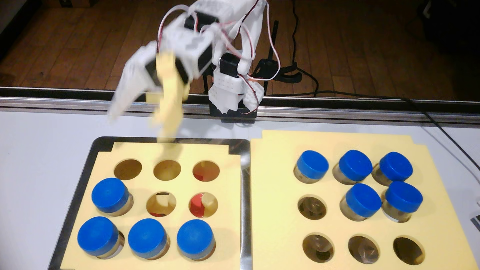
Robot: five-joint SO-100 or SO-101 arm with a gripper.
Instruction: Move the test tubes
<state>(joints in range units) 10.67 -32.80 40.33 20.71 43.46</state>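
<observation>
**Inspector A:** Position of the gripper [140, 129]?

**Inspector B:** High over the far edge of the left rack [171, 207] in the fixed view, jaws spread, nothing between them. One white finger and one yellow finger, both heavily smeared by motion.

**A:** And the test tubes?

**B:** Nine counted. Four in the left rack: one at mid-row left [110, 194], three along the near row [146, 237]. Five in the right rack [272, 207]: three across the far row [355, 166], two in the middle row [363, 198].

**A:** The governing relation?

**B:** The left rack's tubes lie nearer the camera than the gripper and well below it; the mid-row left tube is closest. All stand upright, caps up, so I judge the approach is a descent from above.

**A:** Obscured items?

**B:** The fingertips are too blurred to place exactly; the opening is probably wide. The near edges of both racks and of the metal tray [78, 187] are cut off. The surface [39, 145] beyond is plain.
</observation>
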